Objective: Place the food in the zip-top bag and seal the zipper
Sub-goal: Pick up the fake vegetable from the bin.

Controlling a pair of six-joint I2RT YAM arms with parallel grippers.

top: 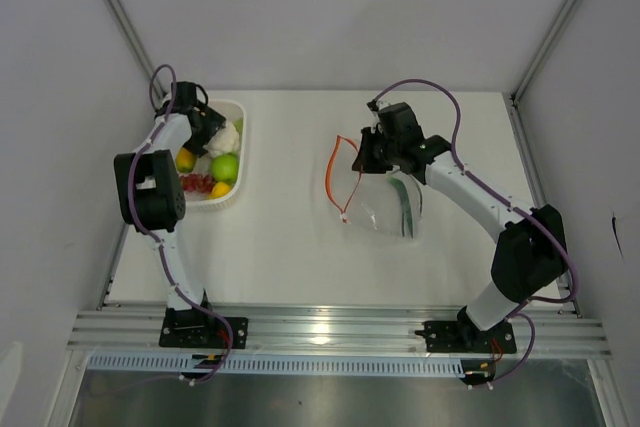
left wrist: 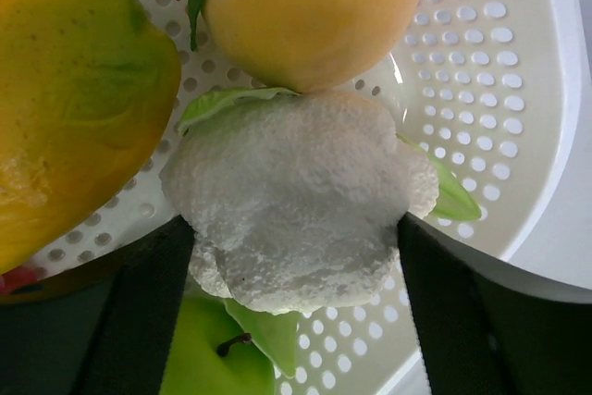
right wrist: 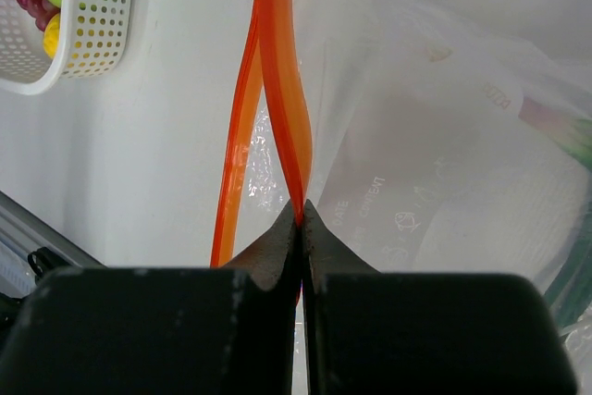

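Observation:
My left gripper (top: 205, 127) (left wrist: 289, 228) is down in the white basket (top: 243, 152), open, one finger close on either side of the white cauliflower (left wrist: 296, 191) (top: 226, 137), which rests on the basket floor. Around it lie a yellow-orange fruit (left wrist: 310, 11), a larger yellow-green fruit (left wrist: 74, 99), a green apple (left wrist: 199, 358) (top: 225, 167) and small red pieces (top: 197, 183). The clear zip-top bag (top: 385, 209) (right wrist: 444, 136) lies mid-table with a green printed band. My right gripper (top: 362, 162) (right wrist: 302, 205) is shut on one orange-red zipper (right wrist: 277, 62) (top: 333, 172) strip, and the mouth gapes open.
The perforated basket wall (left wrist: 490, 90) curves close around my left fingers. The basket's corner (right wrist: 88, 34) shows at the upper left of the right wrist view. White enclosure walls stand on three sides, and an aluminium rail (top: 330, 332) runs along the near edge.

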